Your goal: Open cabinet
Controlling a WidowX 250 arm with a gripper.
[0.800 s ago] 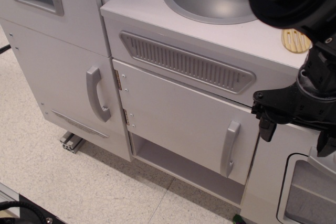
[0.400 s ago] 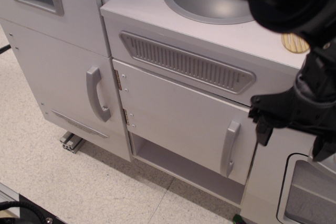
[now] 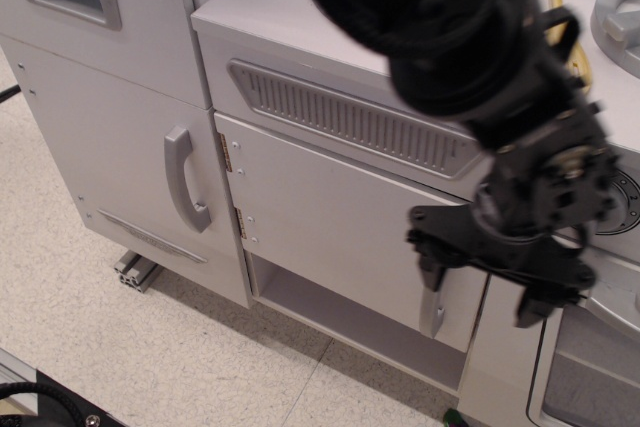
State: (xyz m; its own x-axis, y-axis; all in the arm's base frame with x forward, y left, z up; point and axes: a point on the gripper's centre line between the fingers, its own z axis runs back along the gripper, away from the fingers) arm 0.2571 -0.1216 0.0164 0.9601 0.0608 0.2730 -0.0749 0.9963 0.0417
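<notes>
The cabinet (image 3: 330, 227) is a wide light grey door under the vent panel, and it is closed. Its two small metal hinges (image 3: 226, 152) are on the left edge. Its vertical grey bar handle (image 3: 432, 315) is at the right edge; only the lower end shows. My black gripper (image 3: 480, 292) hangs in front of the handle's upper part, jaws spread wide and empty. One fingertip (image 3: 430, 272) lies over the handle and the other (image 3: 530, 312) is to its right. I cannot tell whether it touches the handle.
A taller narrow grey door with a curved handle (image 3: 185, 182) stands to the left. A slotted vent panel (image 3: 330, 107) runs above the cabinet and an open shelf (image 3: 340, 312) below it. The windowed oven door (image 3: 590, 372) is at lower right. My arm hides most of the countertop.
The gripper has swung left and down from beside the oven to in front of the cabinet handle. The arm now covers the sink. The door has not moved.
</notes>
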